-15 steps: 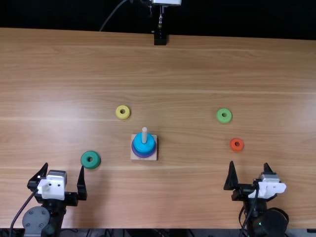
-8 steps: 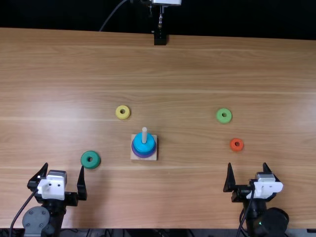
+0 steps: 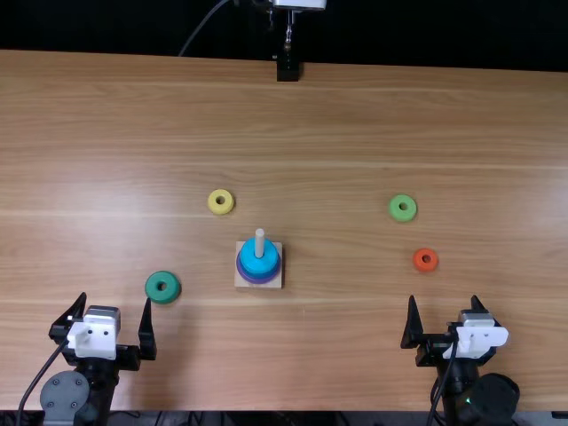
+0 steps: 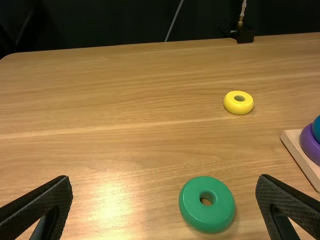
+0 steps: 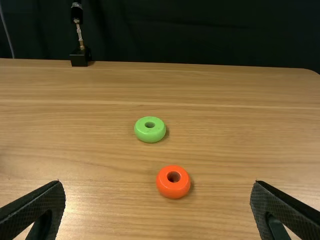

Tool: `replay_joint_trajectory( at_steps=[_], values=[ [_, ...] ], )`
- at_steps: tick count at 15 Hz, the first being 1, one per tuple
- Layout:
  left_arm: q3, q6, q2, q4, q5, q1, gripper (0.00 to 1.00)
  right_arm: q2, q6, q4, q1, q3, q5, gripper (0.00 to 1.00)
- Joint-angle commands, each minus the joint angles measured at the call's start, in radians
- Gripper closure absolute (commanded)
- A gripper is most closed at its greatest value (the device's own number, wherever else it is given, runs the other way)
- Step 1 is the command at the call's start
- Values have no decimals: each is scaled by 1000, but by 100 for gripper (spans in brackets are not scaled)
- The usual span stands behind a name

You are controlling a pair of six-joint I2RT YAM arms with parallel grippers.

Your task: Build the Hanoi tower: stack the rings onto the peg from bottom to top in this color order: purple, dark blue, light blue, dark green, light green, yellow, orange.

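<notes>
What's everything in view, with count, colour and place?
table: 1, light brown, under everything
base: 1, pale wood, left of centre
peg: 1, pale, upright on base
purple ring: 1, around peg
blue ring: at least 1, above purple
dark green ring: 1, left of base
yellow ring: 1, beyond base, leftward
light green ring: 1, table's right side
orange ring: 1, nearer than light green
stand: 1, black, far edge
left gripper, right gripper: 2, black, near edge, open

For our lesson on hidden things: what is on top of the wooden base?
The peg, a purple ring lowest and a light blue ring topmost. The rings hide the peg's lower part.
</notes>
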Motion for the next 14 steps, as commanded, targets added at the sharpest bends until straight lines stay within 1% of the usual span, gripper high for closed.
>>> replay_joint_trajectory(
  at_steps=[1, 9, 11, 12, 14],
  values=[
    [-101, 17, -12, -86, 18, 1, 0, -25, 6, -81, -12, -67, -16, 0],
    [-101, 17, -12, -86, 18, 0, 0, -25, 6, -81, -12, -67, -14, 0],
    [-101, 25, -12, -84, 31, -2, 0, -25, 6, -81, -12, -67, -14, 0],
    [-101, 32, -12, -82, 33, 0, 0, -25, 6, -81, -12, -67, -14, 0],
    [-101, 32, -12, -73, 31, -5, 0, -25, 6, -81, -12, -67, -14, 0]
  ],
)
